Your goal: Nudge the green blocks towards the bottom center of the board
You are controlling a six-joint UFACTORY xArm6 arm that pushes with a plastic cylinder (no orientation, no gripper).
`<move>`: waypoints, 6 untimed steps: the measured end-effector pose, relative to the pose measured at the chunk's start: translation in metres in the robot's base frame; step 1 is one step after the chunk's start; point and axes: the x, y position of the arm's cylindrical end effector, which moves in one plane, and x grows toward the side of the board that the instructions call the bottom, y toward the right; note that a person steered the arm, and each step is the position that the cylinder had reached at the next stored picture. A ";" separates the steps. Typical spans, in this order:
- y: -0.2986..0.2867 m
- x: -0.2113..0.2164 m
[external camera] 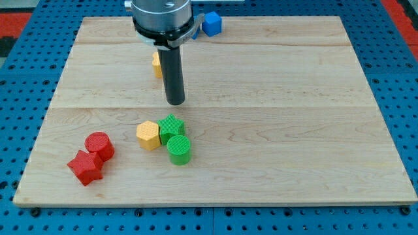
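Two green blocks sit together left of the board's middle, low down: a ridged green block [172, 127] and a green cylinder [178, 149] touching it just below. A yellow hexagonal block [149, 135] touches the ridged green block on its left. My tip [175, 102] is the end of the dark rod, just above the ridged green block in the view, with a small gap between them.
A red cylinder [99, 145] and a red star-shaped block [85, 167] lie at the lower left. A yellow block [157, 64] is partly hidden behind the rod. A blue block [211, 24] sits at the top edge. The wooden board [294, 130] lies on a blue pegboard.
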 end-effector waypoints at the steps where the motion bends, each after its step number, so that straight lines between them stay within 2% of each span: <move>1: 0.005 0.036; 2: 0.002 0.058; 3: -0.016 0.038; 5: -0.007 0.090; 6: 0.000 0.102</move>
